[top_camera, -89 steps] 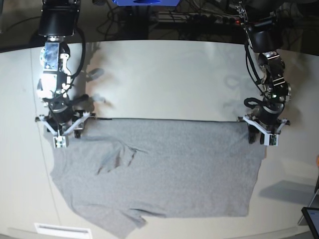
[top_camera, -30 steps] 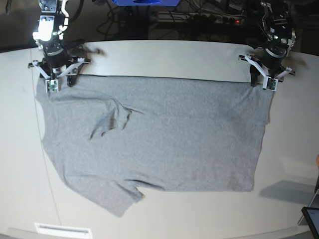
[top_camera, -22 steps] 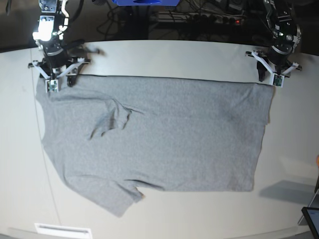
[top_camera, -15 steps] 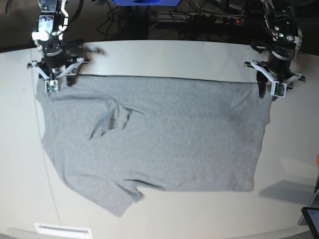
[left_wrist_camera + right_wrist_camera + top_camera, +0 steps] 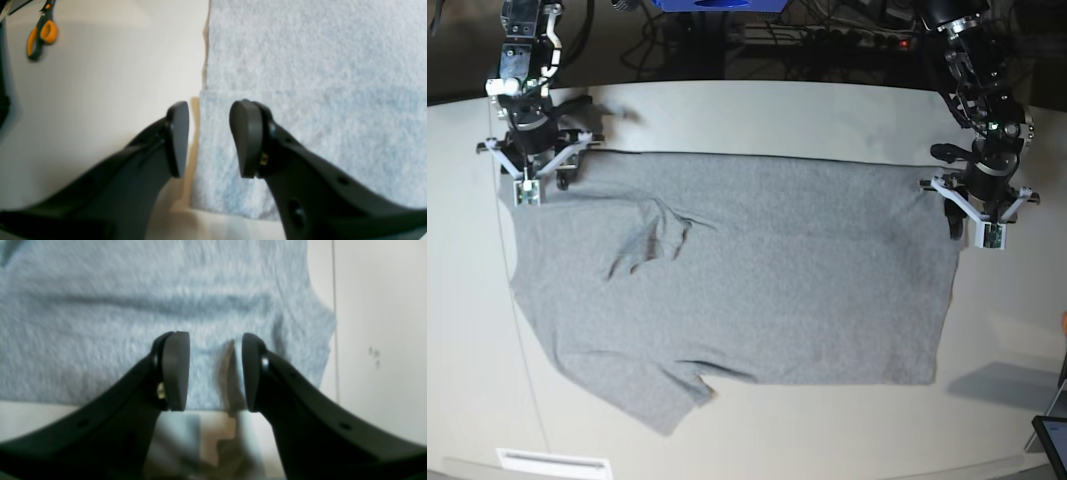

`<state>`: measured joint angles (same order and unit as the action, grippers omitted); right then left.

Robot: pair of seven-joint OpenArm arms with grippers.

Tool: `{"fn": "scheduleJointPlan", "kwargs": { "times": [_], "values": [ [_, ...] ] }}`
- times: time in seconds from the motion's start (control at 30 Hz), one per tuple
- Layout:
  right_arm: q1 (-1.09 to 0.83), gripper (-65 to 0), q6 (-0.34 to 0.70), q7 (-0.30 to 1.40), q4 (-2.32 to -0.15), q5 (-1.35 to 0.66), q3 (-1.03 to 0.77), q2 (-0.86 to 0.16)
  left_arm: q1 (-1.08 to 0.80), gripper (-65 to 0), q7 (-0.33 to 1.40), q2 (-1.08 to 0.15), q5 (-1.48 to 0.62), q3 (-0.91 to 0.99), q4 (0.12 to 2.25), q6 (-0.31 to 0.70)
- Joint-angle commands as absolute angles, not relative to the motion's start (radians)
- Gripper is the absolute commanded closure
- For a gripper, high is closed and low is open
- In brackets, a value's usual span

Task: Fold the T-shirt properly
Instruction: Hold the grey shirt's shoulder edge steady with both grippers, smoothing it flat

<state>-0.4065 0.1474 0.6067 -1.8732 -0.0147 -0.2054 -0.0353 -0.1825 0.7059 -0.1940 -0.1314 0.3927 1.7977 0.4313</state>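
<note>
We see the T-shirt (image 5: 737, 285) spread flat across the middle of the table (image 5: 757, 115), its straight top edge running between our two claws. The left gripper (image 5: 208, 138) stands with jaws apart over the shirt's right edge, gripping nothing. The right gripper (image 5: 215, 371) is likewise parted above the upper left corner, empty. Bare table lies above, right and below; scissors (image 5: 41, 31) sit far off.

Nothing here I can read: the heather-grey cotton T-shirt (image 5: 747, 270) under my pincers shows only its plain side, no letters, labels or numbers.
</note>
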Motion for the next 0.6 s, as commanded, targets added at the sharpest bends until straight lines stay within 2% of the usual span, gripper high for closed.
{"fn": "scheduleJointPlan", "kwargs": {
  "times": [0.0, 0.2, 0.57],
  "values": [
    [-0.392, -25.1, 0.143, 0.588, -1.903, -0.013, -0.211, -0.041, -0.170, -23.9, 0.684, -0.208, -0.131, 0.397, 1.793, 0.429],
    [-0.298, -25.1, 0.143, 0.676, -1.891, -0.013, -0.209, -0.042, -0.136, -23.9, 0.680, -0.206, -0.131, 0.395, 1.678, 0.429],
    [-0.289, -25.1, 0.143, 0.651, -1.758, -0.013, -0.209, -0.041, -0.154, -23.9, 0.679, -0.213, -0.130, 0.395, 1.627, 0.429]
  ]
}}
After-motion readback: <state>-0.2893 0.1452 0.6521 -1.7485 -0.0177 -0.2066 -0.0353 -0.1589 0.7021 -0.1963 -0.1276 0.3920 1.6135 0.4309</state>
